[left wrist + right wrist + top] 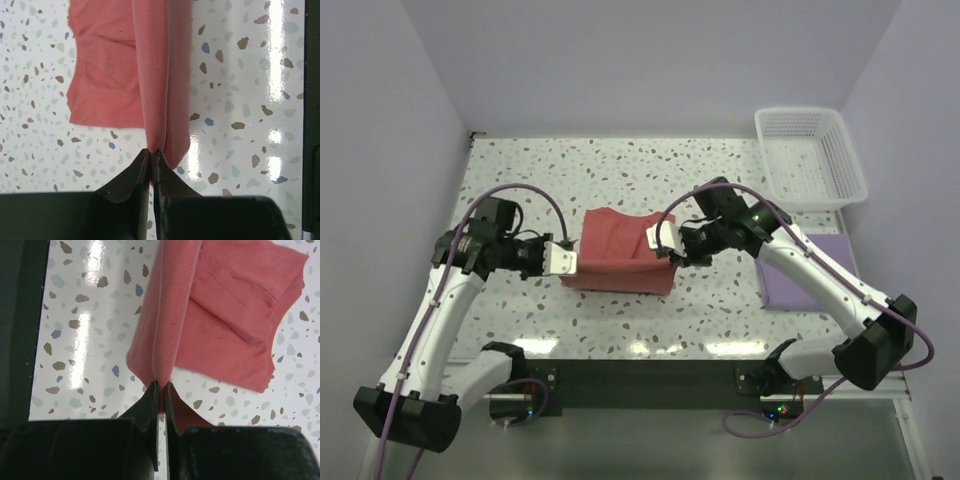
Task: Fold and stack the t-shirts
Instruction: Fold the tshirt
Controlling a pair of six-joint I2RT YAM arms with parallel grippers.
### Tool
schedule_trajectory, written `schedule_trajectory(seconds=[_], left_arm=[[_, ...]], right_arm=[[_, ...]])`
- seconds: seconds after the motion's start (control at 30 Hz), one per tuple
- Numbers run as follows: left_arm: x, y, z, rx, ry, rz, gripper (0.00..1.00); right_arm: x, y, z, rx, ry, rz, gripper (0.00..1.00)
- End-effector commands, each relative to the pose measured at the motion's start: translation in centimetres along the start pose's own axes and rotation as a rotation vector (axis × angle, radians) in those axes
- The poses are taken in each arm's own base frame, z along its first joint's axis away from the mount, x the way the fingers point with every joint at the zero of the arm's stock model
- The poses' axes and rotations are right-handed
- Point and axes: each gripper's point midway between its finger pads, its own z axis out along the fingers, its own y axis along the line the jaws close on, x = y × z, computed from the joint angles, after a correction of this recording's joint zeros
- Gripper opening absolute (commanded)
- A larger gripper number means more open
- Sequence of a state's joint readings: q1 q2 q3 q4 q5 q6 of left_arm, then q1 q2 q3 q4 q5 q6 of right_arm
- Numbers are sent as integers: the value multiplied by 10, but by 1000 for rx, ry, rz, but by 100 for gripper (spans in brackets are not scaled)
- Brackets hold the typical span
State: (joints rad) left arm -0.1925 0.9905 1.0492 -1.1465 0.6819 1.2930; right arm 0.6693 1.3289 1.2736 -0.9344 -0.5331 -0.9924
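The salmon t-shirt (616, 250) hangs stretched between both grippers above the middle of the speckled table. My left gripper (565, 259) is shut on its left edge; in the left wrist view the salmon t-shirt (150, 85) rises as a taut fold from the gripper (152, 152). My right gripper (663, 240) is shut on the opposite edge, and in the right wrist view the salmon t-shirt (200, 315) is pinched in the gripper (161, 385). The lavender t-shirt (790, 285) lies folded at the right, partly under the right arm.
A white lattice basket (810, 155) stands at the back right corner. The table's dark front rail (650, 375) runs between the arm bases. Purple walls close in the left, back and right sides.
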Motion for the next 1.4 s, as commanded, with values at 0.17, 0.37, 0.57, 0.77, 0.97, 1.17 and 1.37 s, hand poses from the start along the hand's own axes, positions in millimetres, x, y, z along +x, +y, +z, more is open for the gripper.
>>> schedule_trajectory(seconds=[0.17,0.37,0.57,0.77,0.97,1.17,1.37], left_arm=[[8,74,8,-56,62,-12,0],[24,123,37,-54,75,8,0],[53,171,74,-31,95,-31,0],[83,213,114,-27,86,-98,0],[115,215,154,30,99,-205,0],[143,175,175,101,137,-287,0],[129,111,159,158,109,-346,0]], right_arm=[[45,-43,4,-43,79,81,0],[70,-79,17,-48,113,83,0],[105,-116,47,-69,148,126,0],[142,-170,72,-37,174,139,0],[172,-201,95,-10,216,99,0],[191,-179,119,-75,263,133,0],[168,-119,119,-163,245,166,0]])
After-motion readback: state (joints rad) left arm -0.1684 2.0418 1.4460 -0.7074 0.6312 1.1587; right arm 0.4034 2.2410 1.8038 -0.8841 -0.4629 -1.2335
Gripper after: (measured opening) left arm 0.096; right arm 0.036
